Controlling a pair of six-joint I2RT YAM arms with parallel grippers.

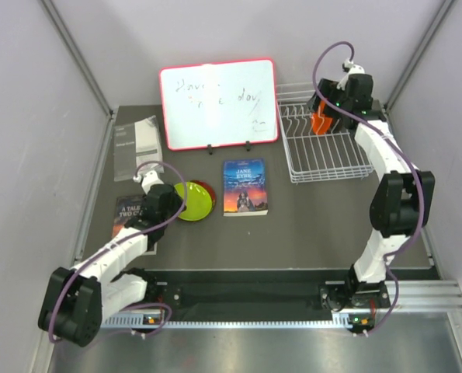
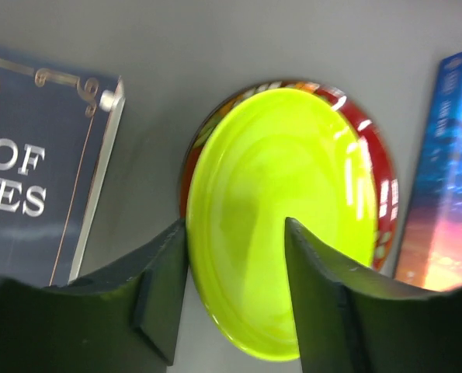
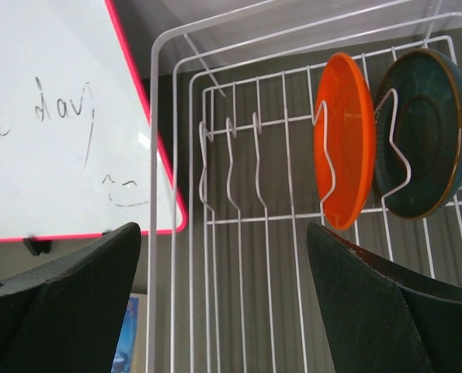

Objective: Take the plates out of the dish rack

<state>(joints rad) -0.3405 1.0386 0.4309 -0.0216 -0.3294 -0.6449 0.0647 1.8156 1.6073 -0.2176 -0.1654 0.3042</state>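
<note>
The lime green plate (image 1: 193, 201) lies on the dark red patterned plate (image 1: 209, 189) on the table, left of centre. In the left wrist view the green plate (image 2: 285, 210) covers most of the red one (image 2: 378, 179). My left gripper (image 1: 176, 203) is open, its fingers (image 2: 165, 272) straddling the green plate's near-left rim. The white wire dish rack (image 1: 328, 159) stands at the back right. The orange plate (image 3: 343, 140) and dark teal plate (image 3: 425, 132) stand upright in its tines. My right gripper (image 3: 223, 225) is open and empty above the rack (image 3: 238, 233), close to the orange plate (image 1: 321, 123).
A red-framed whiteboard (image 1: 217, 103) stands at the back centre, left of the rack. A Jane Eyre paperback (image 1: 244, 186) lies right of the stacked plates. A dark book (image 1: 130, 214) lies under the left arm. A grey booklet (image 1: 137, 140) lies at the back left.
</note>
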